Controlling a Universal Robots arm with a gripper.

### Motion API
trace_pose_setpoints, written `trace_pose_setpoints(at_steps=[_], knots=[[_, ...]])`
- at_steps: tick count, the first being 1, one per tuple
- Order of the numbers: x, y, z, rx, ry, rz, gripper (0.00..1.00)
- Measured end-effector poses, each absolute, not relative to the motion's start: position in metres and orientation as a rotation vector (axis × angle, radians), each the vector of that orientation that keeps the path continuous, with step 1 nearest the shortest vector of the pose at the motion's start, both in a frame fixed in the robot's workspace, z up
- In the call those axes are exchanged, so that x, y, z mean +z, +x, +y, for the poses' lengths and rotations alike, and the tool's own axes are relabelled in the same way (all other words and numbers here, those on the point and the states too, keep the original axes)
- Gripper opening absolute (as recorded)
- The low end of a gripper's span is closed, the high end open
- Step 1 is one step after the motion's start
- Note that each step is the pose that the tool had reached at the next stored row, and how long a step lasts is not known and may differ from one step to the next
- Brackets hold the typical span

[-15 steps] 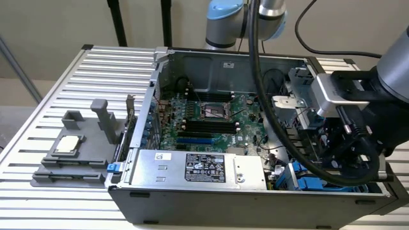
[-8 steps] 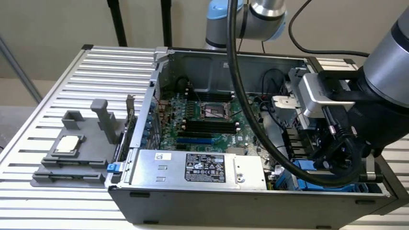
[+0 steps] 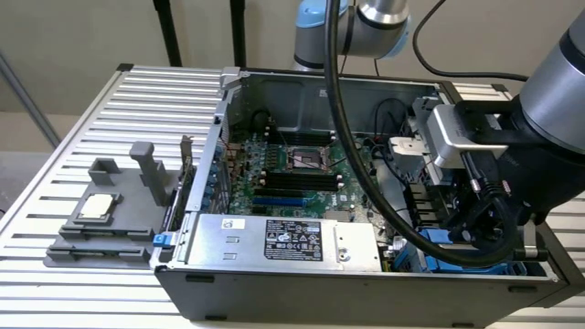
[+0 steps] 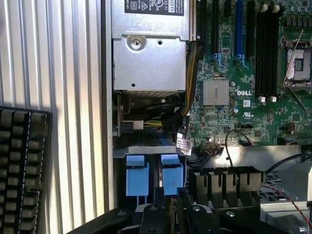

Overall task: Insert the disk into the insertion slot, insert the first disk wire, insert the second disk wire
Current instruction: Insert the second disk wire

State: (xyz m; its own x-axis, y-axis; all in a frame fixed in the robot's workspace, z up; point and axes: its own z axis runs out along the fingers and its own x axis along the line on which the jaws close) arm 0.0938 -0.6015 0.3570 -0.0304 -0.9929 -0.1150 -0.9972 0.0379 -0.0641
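Gripper (image 4: pixel 169 202): grip state cannot be told; near power-supply box (image 4: pixel 148 63), over insertion slot (image 4: pixel 146 151), two bright blue tabs (image 4: pixel 136 175), case wall (image 4: pixel 107 122) close alongside

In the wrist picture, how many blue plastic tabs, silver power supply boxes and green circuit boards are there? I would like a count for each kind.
Blue plastic tabs: 2
Silver power supply box: 1
Green circuit board: 1
Total: 4

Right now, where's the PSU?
The PSU sits against the case's near wall in the exterior view, motherboard behind it, blue drive tabs toward that view's right.
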Motion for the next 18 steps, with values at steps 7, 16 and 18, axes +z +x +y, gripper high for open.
trace_pose_setpoints(at_steps=[7,16,18], knots=[[0.358,0.094,-0.601,0.051,-2.094,2.168,0.25],[0.389,0.093,-0.578,0.048,-2.094,2.17,0.25],[0.391,0.093,-0.569,0.047,-2.094,2.17,0.25]])
